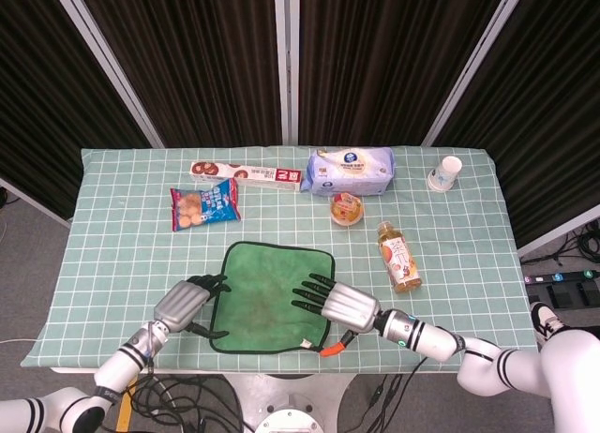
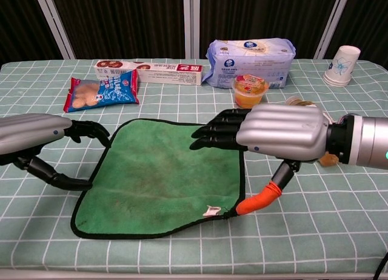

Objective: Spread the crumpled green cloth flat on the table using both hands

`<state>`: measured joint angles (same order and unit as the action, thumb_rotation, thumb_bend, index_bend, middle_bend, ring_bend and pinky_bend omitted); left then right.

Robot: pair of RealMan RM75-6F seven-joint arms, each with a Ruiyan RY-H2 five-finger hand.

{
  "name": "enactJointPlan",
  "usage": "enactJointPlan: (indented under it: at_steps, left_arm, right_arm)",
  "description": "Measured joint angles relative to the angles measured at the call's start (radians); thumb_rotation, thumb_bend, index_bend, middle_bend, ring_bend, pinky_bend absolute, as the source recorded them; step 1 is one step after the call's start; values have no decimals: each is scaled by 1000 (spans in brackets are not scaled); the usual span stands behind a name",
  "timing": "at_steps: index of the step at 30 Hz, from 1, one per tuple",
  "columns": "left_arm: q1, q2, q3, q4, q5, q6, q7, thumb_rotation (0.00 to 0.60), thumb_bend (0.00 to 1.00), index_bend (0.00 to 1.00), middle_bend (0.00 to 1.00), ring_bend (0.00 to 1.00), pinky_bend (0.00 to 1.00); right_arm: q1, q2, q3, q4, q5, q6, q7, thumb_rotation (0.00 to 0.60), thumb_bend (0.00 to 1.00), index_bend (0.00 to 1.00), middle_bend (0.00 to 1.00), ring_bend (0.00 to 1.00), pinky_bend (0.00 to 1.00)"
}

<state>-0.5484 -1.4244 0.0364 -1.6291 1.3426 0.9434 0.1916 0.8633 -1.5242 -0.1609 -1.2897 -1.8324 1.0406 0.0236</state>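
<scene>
Now the green cloth lies flat between both hands; left hand and right hand are released, fingers spread to smooth it.

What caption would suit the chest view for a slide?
Green cloth lying flat on the checked table, with the left hand and right hand open at its sides.

Silver hand, black fingers, orange thumb tip

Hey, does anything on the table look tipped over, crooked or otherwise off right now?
The drink bottle lies on its side beside the right robot hand rather than standing. The green cloth lies flat, though its near edge runs slightly skewed. Nothing looks spilled.
</scene>
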Motion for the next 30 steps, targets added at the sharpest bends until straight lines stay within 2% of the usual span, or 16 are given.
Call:
enactJointPlan:
  at_steps: [7, 8, 10, 11, 13, 15, 18, 24, 30]
  left_arm:
    - [-4, 9, -30, 17, -10, 11, -26, 405, 60, 270, 210, 171, 232]
    - [-3, 9, -36, 19, -14, 14, -31, 433, 63, 270, 210, 171, 232]
    - [-1, 7, -51, 25, -24, 27, -43, 519, 78, 270, 210, 172, 232]
    - [0, 6, -58, 30, -29, 33, -47, 562, 88, 271, 210, 172, 232]
    - [4, 1, -74, 41, -41, 52, -52, 600, 107, 272, 210, 172, 232]
    - [12, -5, -93, 55, -59, 79, -53, 600, 138, 273, 210, 171, 232]
    - [25, -17, -126, 92, -99, 127, -42, 600, 160, 276, 210, 172, 232]
    - [75, -15, -178, 163, -199, 209, -26, 600, 163, 278, 210, 172, 232]
    - [149, 23, -184, 172, -219, 324, 0, 600, 164, 278, 210, 172, 230]
  right_arm:
    - [-9, 58, 20, -38, -8, 48, -7, 57, 0, 0, 0, 0, 0]
    - [-12, 66, 24, -43, -7, 54, -11, 72, 0, 0, 0, 0, 0]
    - [-21, 79, 38, -49, 5, 66, -23, 154, 0, 0, 0, 0, 0]
    - [-26, 82, 45, -51, 14, 70, -29, 226, 0, 0, 3, 0, 0]
    - [-40, 92, 64, -56, 47, 79, -42, 333, 0, 30, 34, 0, 0]
    - [-59, 102, 87, -60, 92, 88, -56, 495, 12, 123, 96, 0, 1]
    - [-95, 117, 123, -65, 176, 102, -83, 587, 50, 186, 134, 1, 15]
    - [-203, 171, 185, -83, 359, 139, -103, 597, 54, 190, 139, 5, 27]
    - [-323, 247, 208, -118, 439, 220, -67, 597, 56, 112, 111, 0, 24]
